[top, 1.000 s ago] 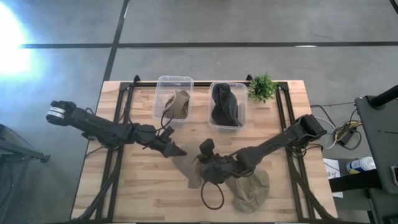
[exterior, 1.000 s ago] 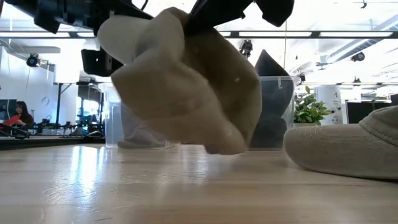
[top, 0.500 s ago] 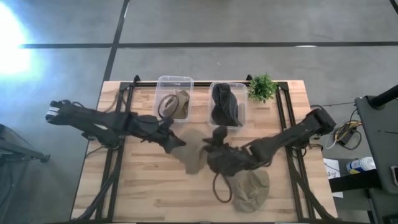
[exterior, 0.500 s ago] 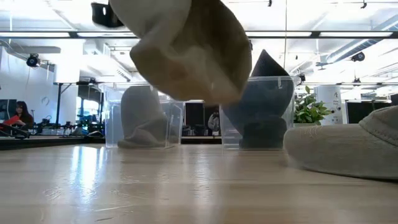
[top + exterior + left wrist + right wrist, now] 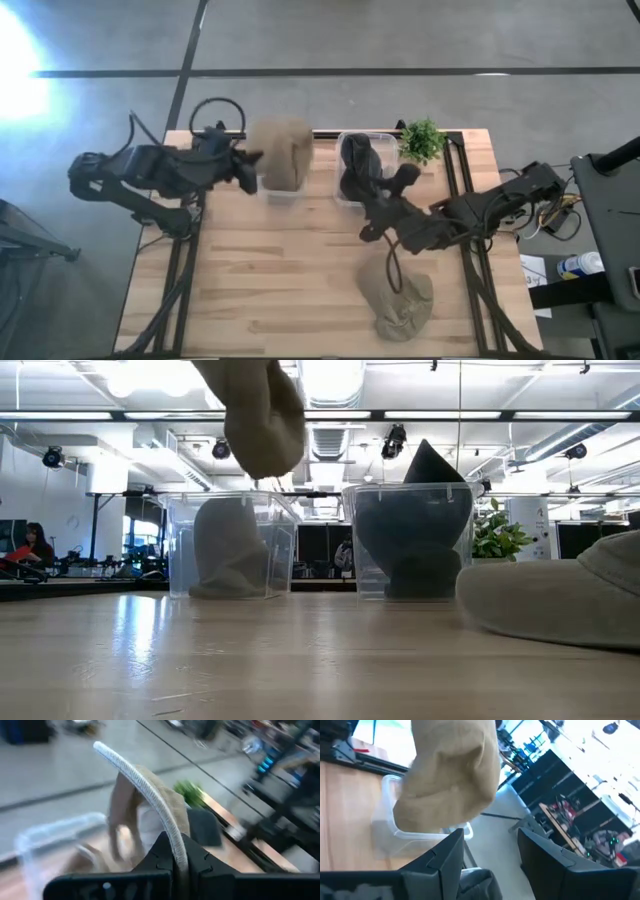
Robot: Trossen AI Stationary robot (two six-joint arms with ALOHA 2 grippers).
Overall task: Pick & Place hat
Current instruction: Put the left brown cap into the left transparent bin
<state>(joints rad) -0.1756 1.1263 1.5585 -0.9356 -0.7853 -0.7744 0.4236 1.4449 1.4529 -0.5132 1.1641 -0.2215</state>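
Observation:
My left gripper (image 5: 252, 162) is shut on a tan hat (image 5: 281, 150) and holds it in the air over the left clear bin (image 5: 262, 188), at the table's far side. Another tan hat (image 5: 230, 550) lies inside that bin. In the low view the held hat (image 5: 256, 410) hangs above the bin's rim. My right gripper (image 5: 490, 837) stands open with nothing between its fingers, near the right clear bin (image 5: 345, 198), which holds a dark hat (image 5: 360, 165). A further tan hat (image 5: 400, 300) lies crown up on the table near the front right. My left gripper pinches the hat's pale corded brim edge (image 5: 176, 851) between its two fingers; the edge runs up and away from the fingertips. The fingers reach roughly level from the table's left. The hat is lifted clear and its crown (image 5: 125, 810) hangs beyond them over the bin.
A small green plant (image 5: 422, 140) stands at the far right, beside the right bin. Black frame rails (image 5: 190, 250) run along the table's left and right sides. Bare wood (image 5: 270, 280) lies in the middle and near left of the table.
My left gripper has carried the tan hat from the table's middle up and toward the far edge, over the left bin. My right gripper has let go of that hat and drawn back toward the right and far side.

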